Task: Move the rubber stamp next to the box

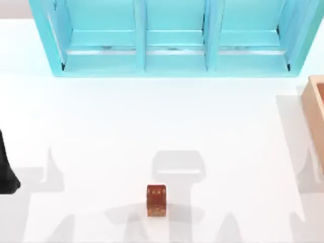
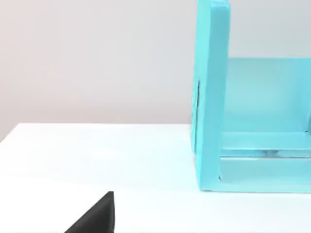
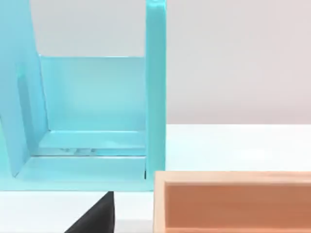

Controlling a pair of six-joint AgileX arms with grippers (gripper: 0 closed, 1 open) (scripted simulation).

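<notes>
The rubber stamp [image 1: 156, 200], a small reddish-brown block with pale speckles, stands on the white table near the front edge, about mid-width. The box [image 1: 316, 114], tan wood with thick pale walls, sits at the table's far right edge, far from the stamp. In the right wrist view the box [image 3: 233, 201] lies close, its brown inside facing the camera. My left arm [image 1: 7, 169] is parked at the left edge, well left of the stamp. A dark corner of my left gripper [image 2: 95, 217] shows in its wrist view, and likewise my right gripper [image 3: 95, 216].
A big cyan shelf unit [image 1: 172, 38] with three bays spans the back of the table. Its end walls show in the wrist views as cyan shelf [image 2: 211, 97] and cyan shelf [image 3: 155, 92]. White tabletop [image 1: 152, 126] stretches between shelf and stamp.
</notes>
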